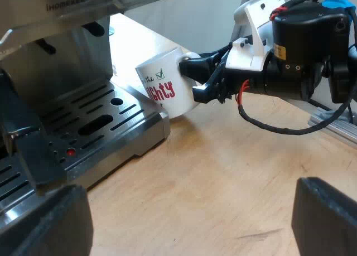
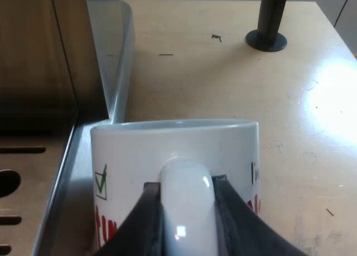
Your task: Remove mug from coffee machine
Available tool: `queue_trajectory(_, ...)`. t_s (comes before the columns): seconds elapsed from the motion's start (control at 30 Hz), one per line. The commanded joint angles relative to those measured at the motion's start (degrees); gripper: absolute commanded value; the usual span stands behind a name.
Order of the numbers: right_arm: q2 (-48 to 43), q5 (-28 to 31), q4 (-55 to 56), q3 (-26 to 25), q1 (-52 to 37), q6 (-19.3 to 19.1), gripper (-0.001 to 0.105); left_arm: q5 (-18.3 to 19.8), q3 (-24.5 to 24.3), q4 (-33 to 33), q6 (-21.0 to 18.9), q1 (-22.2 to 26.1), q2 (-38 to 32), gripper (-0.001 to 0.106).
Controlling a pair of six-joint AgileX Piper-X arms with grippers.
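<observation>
- Gripping the one white mug (image 2: 173,144) by its handle (image 2: 187,228), the right hand (image 2: 186,186) is clenched, one black finger pressed on each side of the handle.
- One espresso machine (image 1: 67,49). The mug is off its drip tray (image 1: 106,122), just beside the tray's corner, over the wooden worktop (image 1: 223,172).
- Mug writing: "the", a green tick in a box, and red letters ending "ghty".
- Left hand (image 1: 187,217) is released, fingers wide apart, well apart from the mug.
- Right wrist view adds one black post (image 2: 270,16) on a round base, beyond the mug.
</observation>
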Motion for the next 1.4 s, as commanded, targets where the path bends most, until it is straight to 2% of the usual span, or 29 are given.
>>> queue_trajectory(0.03, -0.57, 0.8, -2.46, -0.93, -0.16, -1.05, 0.0, 0.74, -0.22, 0.19, -0.7, -0.31, 0.16, 0.077)
queue_trajectory(0.33, -1.55, 0.8, 2.05, -0.83, 0.03, -1.05, 0.0, 0.74, -0.22, 0.19, -0.7, -0.31, 0.16, 0.077)
queue_trajectory(0.57, -6.3, -0.39, 13.88, -0.71, 0.03, 0.14, 0.0, 0.74, -0.22, 0.1, -0.7, -0.31, 0.16, 0.077)
queue_trajectory(0.7, -6.83, -4.02, 18.96, -0.72, 0.03, 3.17, 0.0, 0.74, -0.22, 0.1, -0.7, -0.31, 0.16, 0.077)
queue_trajectory(0.8, -6.83, -4.63, 21.05, -0.06, 0.03, 5.46, 0.0, 0.74, -0.22, 0.1, -0.7, -0.31, 0.16, 0.077)
queue_trajectory(1.03, -6.83, -4.79, 22.82, 1.51, 0.03, 6.43, 0.0, 0.74, -0.22, 0.1, -0.7, -0.31, 0.16, 0.077)
queue_trajectory(1.17, -6.83, -4.79, 24.67, 1.83, 0.03, 9.47, 0.0, 0.74, -0.22, 0.1, -0.7, -0.31, 0.16, 0.077)
queue_trajectory(1.4, -6.83, -4.69, 29.7, 1.83, 0.03, 9.68, 0.0, 0.74, -0.22, 0.1, -0.7, -0.31, 0.16, 0.077)
